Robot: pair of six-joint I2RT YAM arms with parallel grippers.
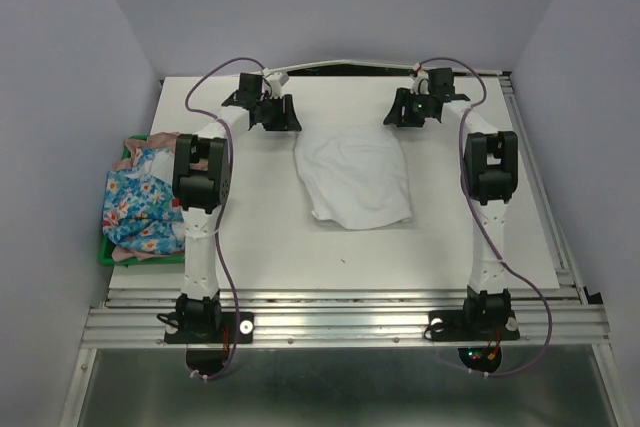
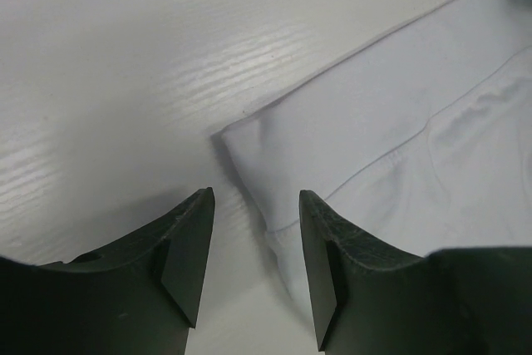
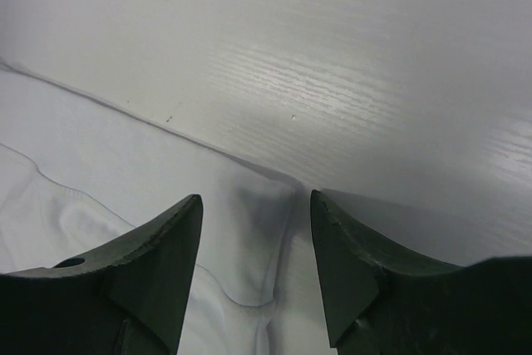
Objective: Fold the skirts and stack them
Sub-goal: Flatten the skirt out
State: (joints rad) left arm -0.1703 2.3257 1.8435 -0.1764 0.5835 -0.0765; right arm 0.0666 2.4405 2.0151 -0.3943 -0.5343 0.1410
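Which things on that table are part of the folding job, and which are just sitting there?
Part of the job: white skirt, spread mid-table; blue flowered skirt, bundled in the green tray; pink skirt, peeking out beside it; left gripper and right gripper, both open at the white skirt's far corners.
Just sitting there: green tray, only holding skirts; table.

White skirt (image 1: pixel 355 179): plain white throughout. Floral skirt (image 1: pixel 140 209): blue ground printed with red, white and yellow flowers. Dusty-pink cloth (image 1: pixel 133 144) is seen beside it. Tray (image 1: pixel 104 252): green. Bench (image 1: pixel 500 237): white, faint grain streaks. Left claw (image 2: pixel 253 205) and right claw (image 3: pixel 256 201): black. Arms (image 1: pixel 200 247): white, black joints. Cables (image 1: pixel 228 275): purple.
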